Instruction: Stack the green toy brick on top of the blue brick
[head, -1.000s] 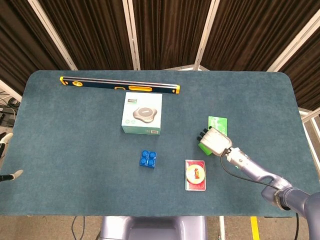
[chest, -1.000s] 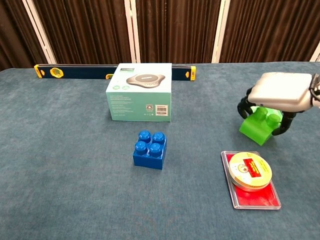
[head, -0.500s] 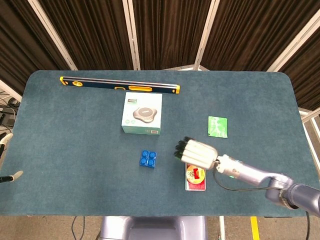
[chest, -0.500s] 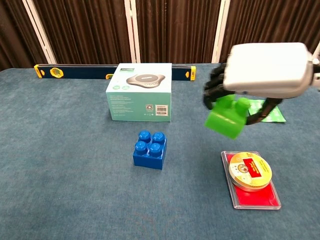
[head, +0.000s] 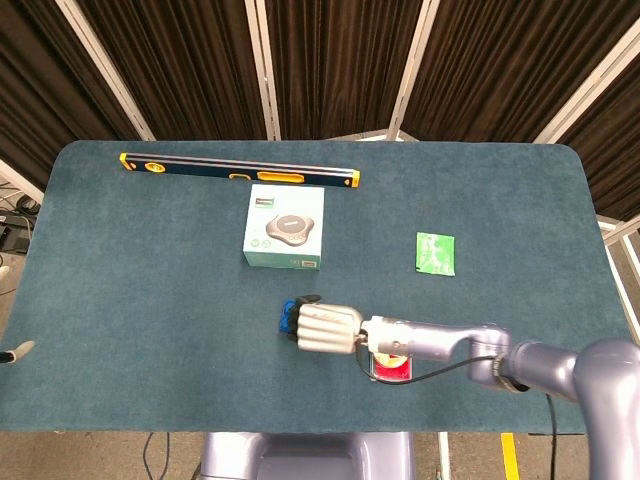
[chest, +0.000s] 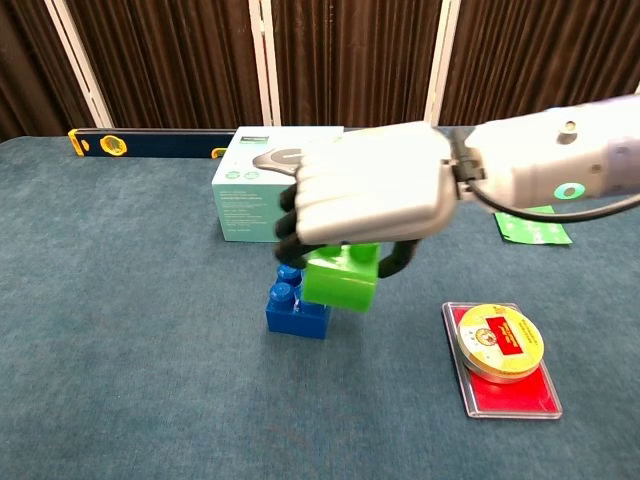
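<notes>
My right hand (chest: 370, 197) grips the green toy brick (chest: 342, 277) from above and holds it in the air, just right of and slightly above the blue brick (chest: 290, 305). In the chest view the green brick overlaps the blue one's right side. In the head view my right hand (head: 324, 327) covers most of the blue brick (head: 287, 315), and the green brick is hidden under the hand. Only a small tip of my left hand (head: 18, 351) shows at the left edge of the head view; its fingers cannot be made out.
A white box (chest: 280, 196) stands behind the blue brick, with a long level (head: 240, 172) further back. A red card with a round tin (chest: 505, 352) lies to the right, and a green packet (head: 435, 252) lies beyond it.
My right hand has carried the green brick leftward across the table, from beside the green packet, past the tin, to the blue brick.
</notes>
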